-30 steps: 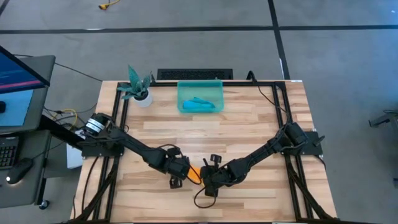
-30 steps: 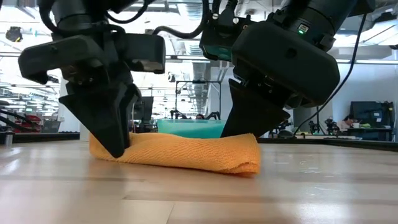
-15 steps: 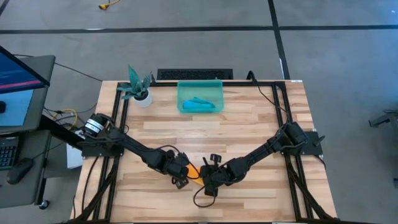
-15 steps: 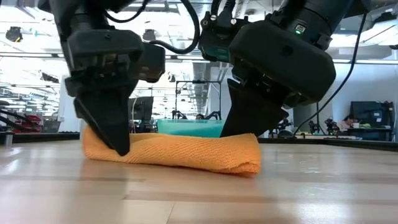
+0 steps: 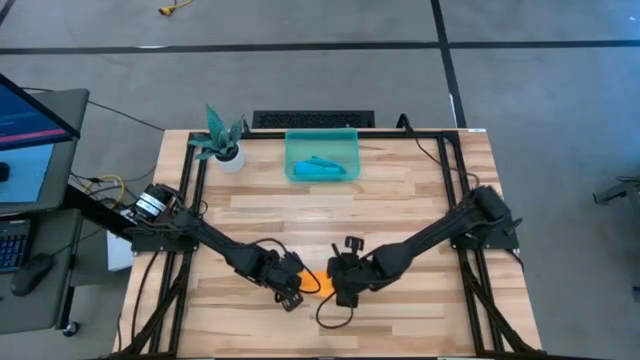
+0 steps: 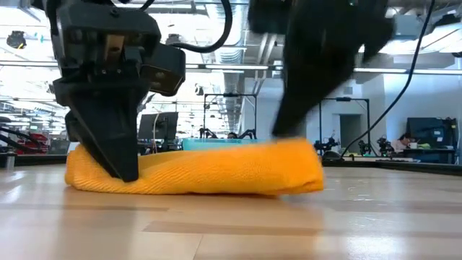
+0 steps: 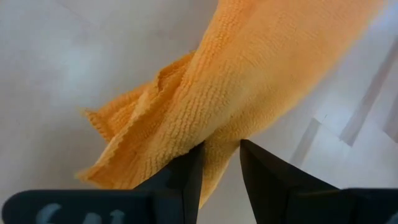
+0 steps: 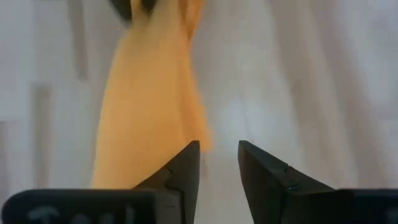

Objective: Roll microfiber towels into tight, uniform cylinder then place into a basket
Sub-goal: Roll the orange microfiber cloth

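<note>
Towel: orange towel (image 6: 195,167) rolled on table | left gripper (image 7: 219,163) jaws pinch its end | right gripper (image 8: 217,163) jaws released beside it

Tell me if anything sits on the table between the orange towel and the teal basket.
Nothing visible does. Only bare tabletop lies between the orange towel and the basket, which already holds the rolled teal towel.

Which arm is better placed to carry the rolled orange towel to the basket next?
Probably the left: its pincer grips one end of the orange towel, while the right pincer is apart from it, fingers empty. The basket, already holding the blue towel, lies across the table.
</note>
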Robot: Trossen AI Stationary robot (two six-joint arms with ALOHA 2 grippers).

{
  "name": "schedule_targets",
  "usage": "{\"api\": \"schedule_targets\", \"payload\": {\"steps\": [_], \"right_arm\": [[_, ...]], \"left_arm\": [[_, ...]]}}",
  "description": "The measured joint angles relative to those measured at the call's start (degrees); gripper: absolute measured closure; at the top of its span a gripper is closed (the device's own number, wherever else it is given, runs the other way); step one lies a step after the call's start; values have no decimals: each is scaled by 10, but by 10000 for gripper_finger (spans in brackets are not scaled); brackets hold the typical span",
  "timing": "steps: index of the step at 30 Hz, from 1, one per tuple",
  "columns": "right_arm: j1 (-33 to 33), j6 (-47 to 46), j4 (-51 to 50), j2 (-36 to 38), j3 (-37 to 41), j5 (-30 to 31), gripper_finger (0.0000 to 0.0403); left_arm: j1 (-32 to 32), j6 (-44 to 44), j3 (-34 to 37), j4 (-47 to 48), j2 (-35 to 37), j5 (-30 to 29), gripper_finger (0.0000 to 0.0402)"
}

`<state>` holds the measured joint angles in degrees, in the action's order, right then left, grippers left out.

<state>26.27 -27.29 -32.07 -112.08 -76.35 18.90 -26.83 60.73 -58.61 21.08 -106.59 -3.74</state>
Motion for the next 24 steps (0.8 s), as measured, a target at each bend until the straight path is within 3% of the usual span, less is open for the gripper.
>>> {"api": "schedule_targets", "payload": {"steps": [8,14,20,24], "right_arm": [[62,9,-78,105,9,143,291],[134,-55,-59,134,91,215,296],[121,-87,62,133,155,214,295],[84,-62,122,133,160,177,295]], "left_arm": [[-5,-6,0,-5,-1,0,297],[-7,-14,0,-8,-1,-8,297],[-7,-14,1,-9,-1,-13,297],[-7,-14,1,-10,-1,-14,297]]}}
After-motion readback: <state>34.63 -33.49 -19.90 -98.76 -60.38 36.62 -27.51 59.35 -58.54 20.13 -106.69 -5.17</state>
